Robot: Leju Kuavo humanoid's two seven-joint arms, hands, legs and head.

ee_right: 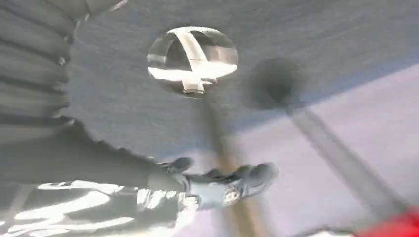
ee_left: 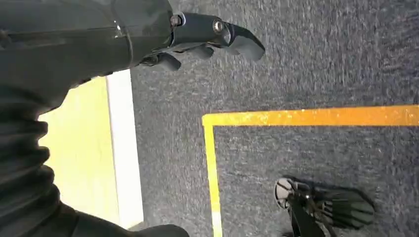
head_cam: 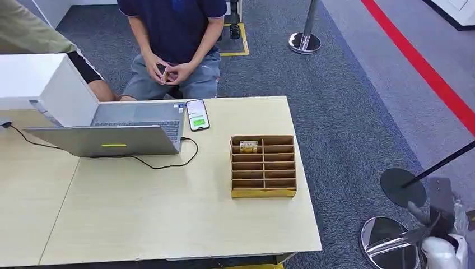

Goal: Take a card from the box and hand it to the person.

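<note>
My left hand [ee_left: 207, 37] hangs beside me over the grey carpet [ee_left: 316, 59], its dark fingers [ee_left: 244, 39] loosely curled and apart, with nothing in them. A yellow tape line [ee_left: 306, 117] runs across the carpet beneath it. My right hand [ee_right: 222, 185] also hangs low, past the right edge of the tabletop [head_cam: 168, 224]; its wrist picture is blurred, yet the fingers look slack and hold nothing. In the head view it sits at the lower right corner of the frame [head_cam: 442, 249], next to a chrome stanchion base [head_cam: 386, 241].

The cardboard box [head_cam: 263, 166] stands right of centre in the head view, on the light wooden tabletop near its right edge. It is divided into two columns of narrow slots. One card [head_cam: 248, 146] stands in the left column, in the second slot from the far end.

A grey laptop [head_cam: 112, 131] sits open at the left, a black cable [head_cam: 162, 164] trailing from it across the tabletop. A smartphone [head_cam: 197, 115] with a lit screen lies just beside the laptop's right corner. A white box [head_cam: 39, 84] stands at the upper left. A person [head_cam: 173, 33] in a dark shirt sits beyond the far edge, hands held in front of the lap, holding a small card-like thing.
</note>
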